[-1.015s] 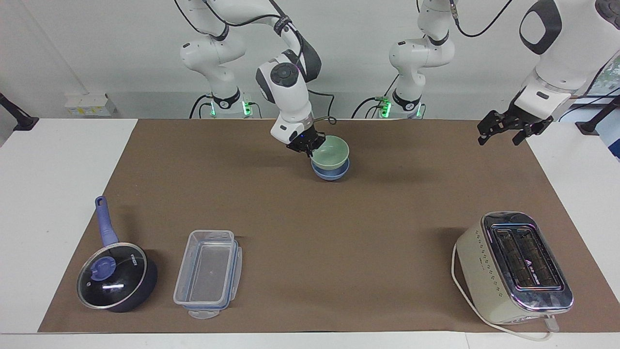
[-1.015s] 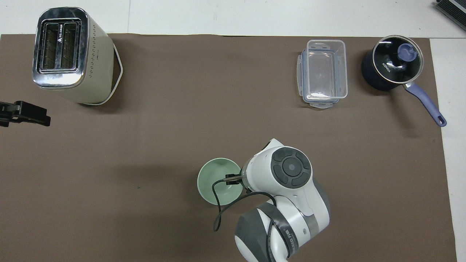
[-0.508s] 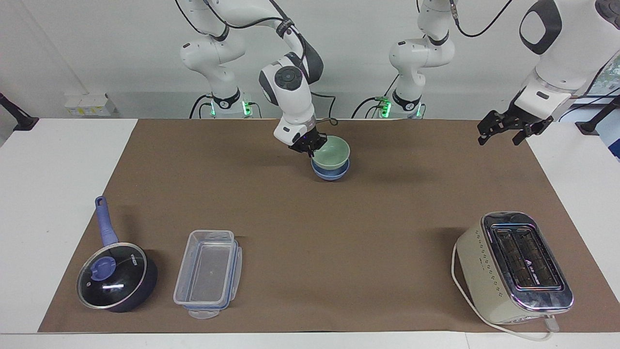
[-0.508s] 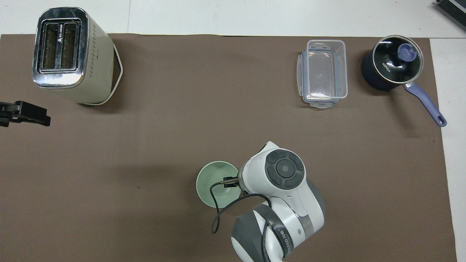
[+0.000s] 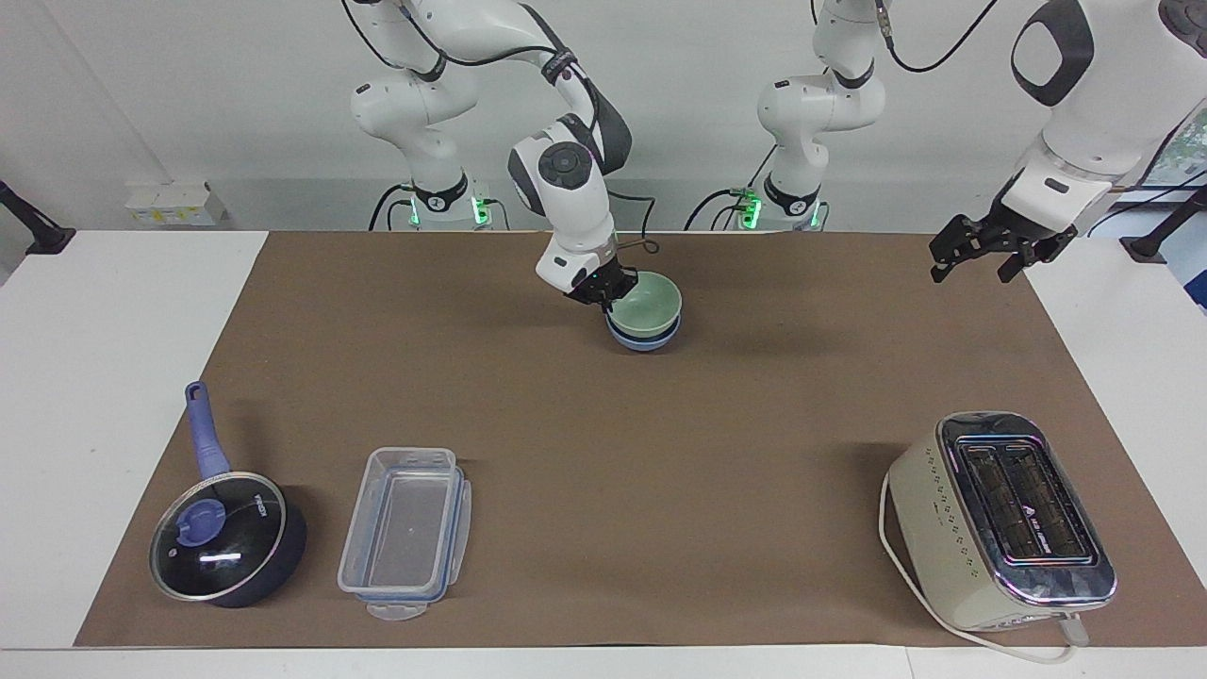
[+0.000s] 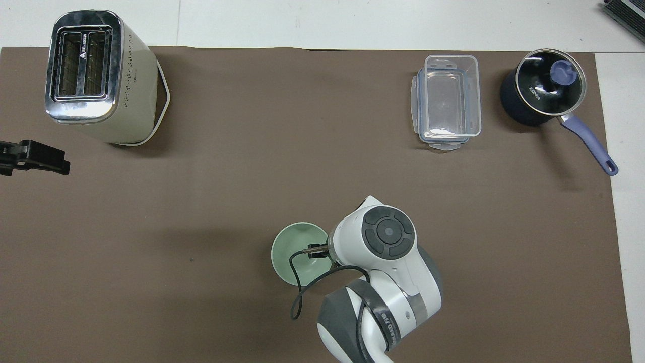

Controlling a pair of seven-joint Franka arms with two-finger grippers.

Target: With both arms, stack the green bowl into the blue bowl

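Green bowl nested in blue bowl, right gripper pinching rim (left gripper spread wide)

The small, round, smooth pale mint-green bowl sat upright, nested in the matching light periwinkle-blue bowl, whose rim and lower wall showed beneath it. The pair stood on the brown-covered counter, near the robots and right at the right arm's end. From overhead, only the green bowl showed.
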